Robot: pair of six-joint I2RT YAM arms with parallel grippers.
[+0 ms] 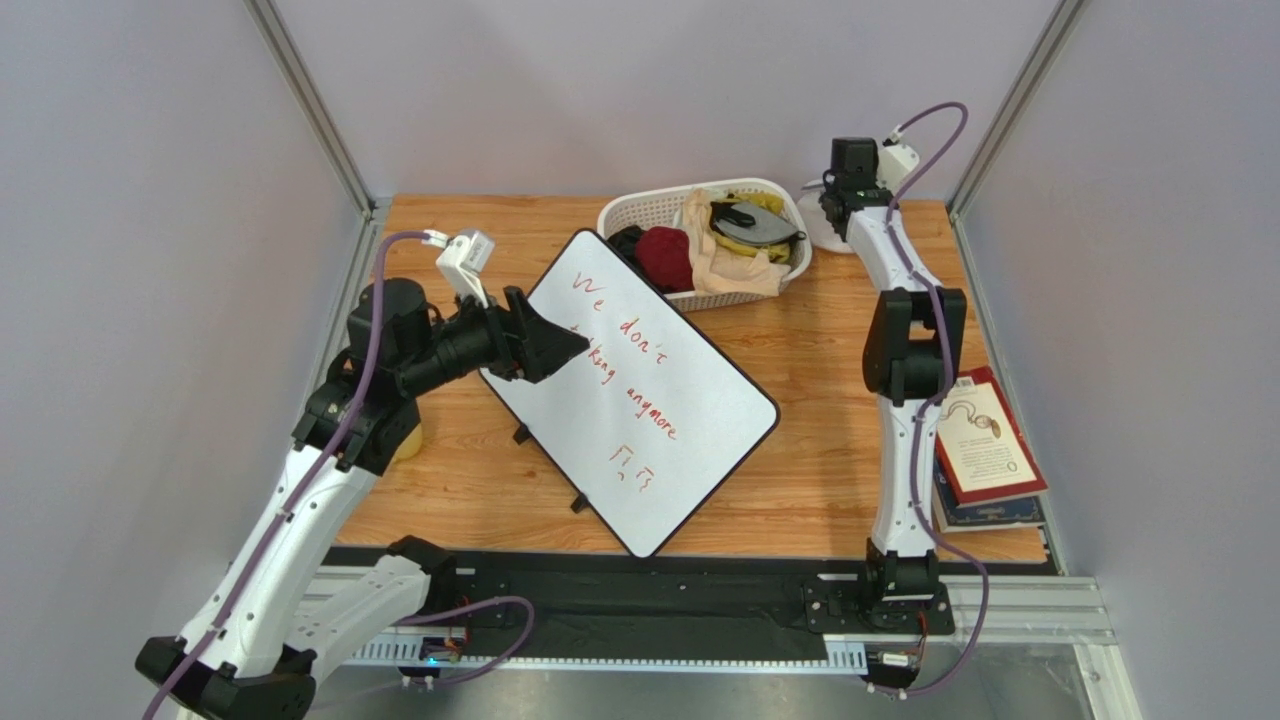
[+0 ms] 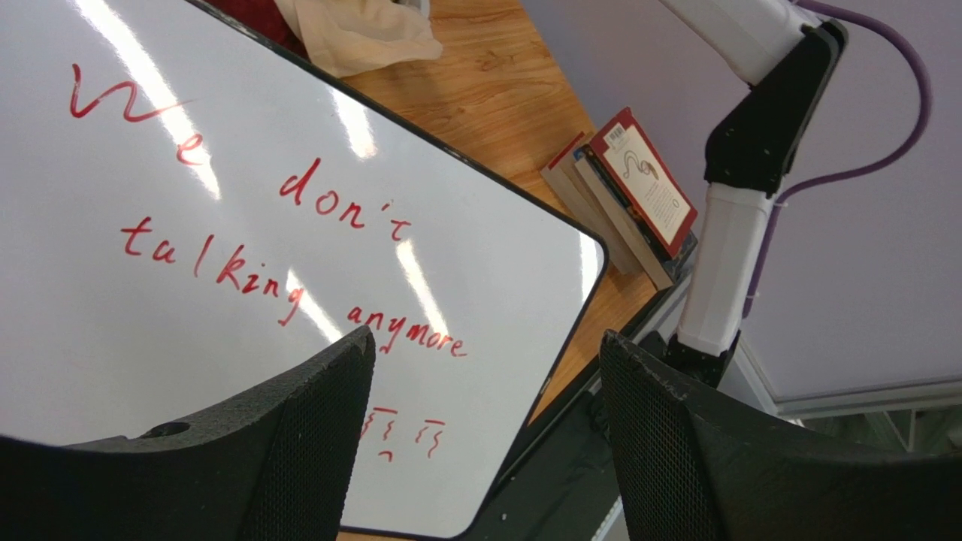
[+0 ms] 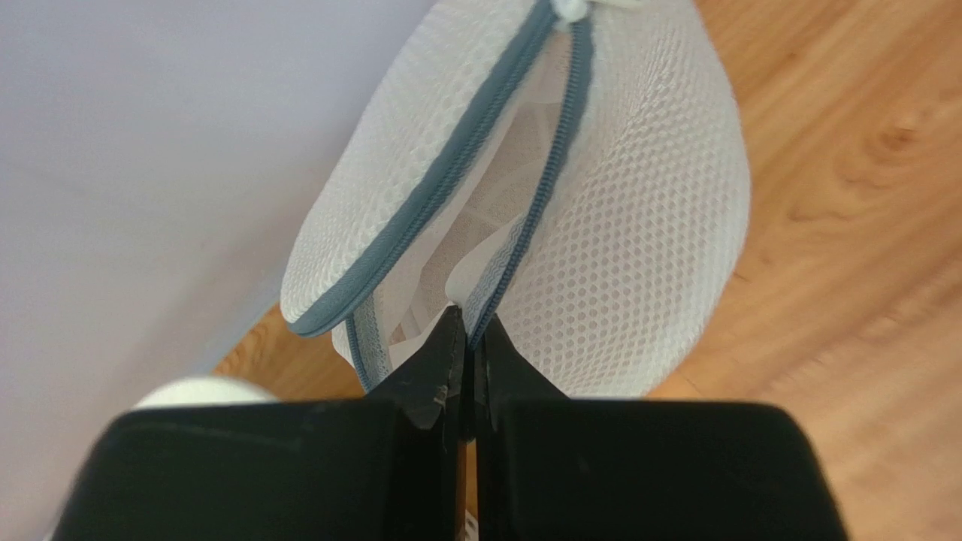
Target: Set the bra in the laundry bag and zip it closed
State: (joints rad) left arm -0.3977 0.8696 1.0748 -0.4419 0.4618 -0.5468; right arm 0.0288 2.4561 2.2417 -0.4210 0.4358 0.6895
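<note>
The laundry bag [image 3: 655, 192], a white mesh pouch with a grey zipper band, stands at the far right back corner [image 1: 819, 222], its zipper gaping open. My right gripper [image 3: 469, 321] is shut on the bag's zipper edge at the near end of the opening. The bra [image 1: 751, 222], dark grey and rounded, lies on top of the garments in the white basket [image 1: 639, 210]. My left gripper [image 2: 486, 361] is open and holds nothing, hovering over a whiteboard [image 2: 226, 338]; in the top view it is at the board's left side [image 1: 549, 348].
The whiteboard [image 1: 646, 390] with red writing lies slanted across the middle of the table. The basket also holds a dark red garment [image 1: 664, 255], a beige one [image 1: 721, 255] and a yellow one. Books [image 1: 984, 443] are stacked at the right edge, beside the right arm.
</note>
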